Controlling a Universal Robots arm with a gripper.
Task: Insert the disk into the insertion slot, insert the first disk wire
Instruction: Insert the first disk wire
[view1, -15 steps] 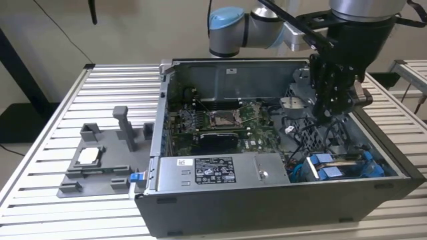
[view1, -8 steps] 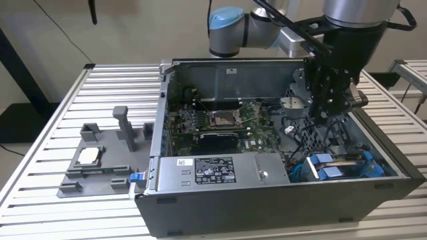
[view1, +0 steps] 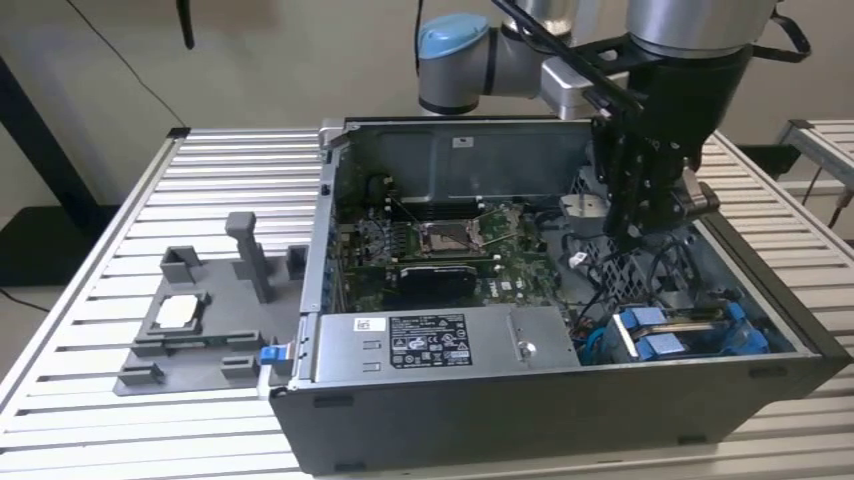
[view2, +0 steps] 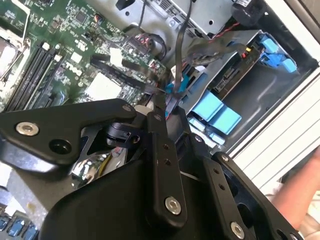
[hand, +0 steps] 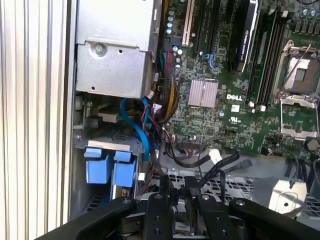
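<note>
The disk (view1: 693, 317) lies in the insertion slot (view1: 771, 341) at the case's corner on the exterior view's right, its blue carrier tabs (view2: 215, 112) facing up. Those tabs (hand: 110, 167) also appear in the first wrist view. My gripper (view1: 630, 232) hangs inside the open computer case, above the drive cage and behind the disk. Its fingertips (view2: 160, 98) stand close together but do not yet pinch a thin black disk wire (view2: 125, 75) that runs in from the motherboard side. A black wire end with a plug (hand: 244, 163) lies just beyond the fingers (hand: 166, 186).
The silver power-supply box (view1: 441, 340) sits along the case's front. The green motherboard (hand: 225, 90) lies beyond it. Blue and black cables (hand: 142, 130) cross beside the slot. A grey fixture (view1: 200, 320) stands on the slatted table on the exterior view's left. A person's arm (view2: 300, 192) is outside the case.
</note>
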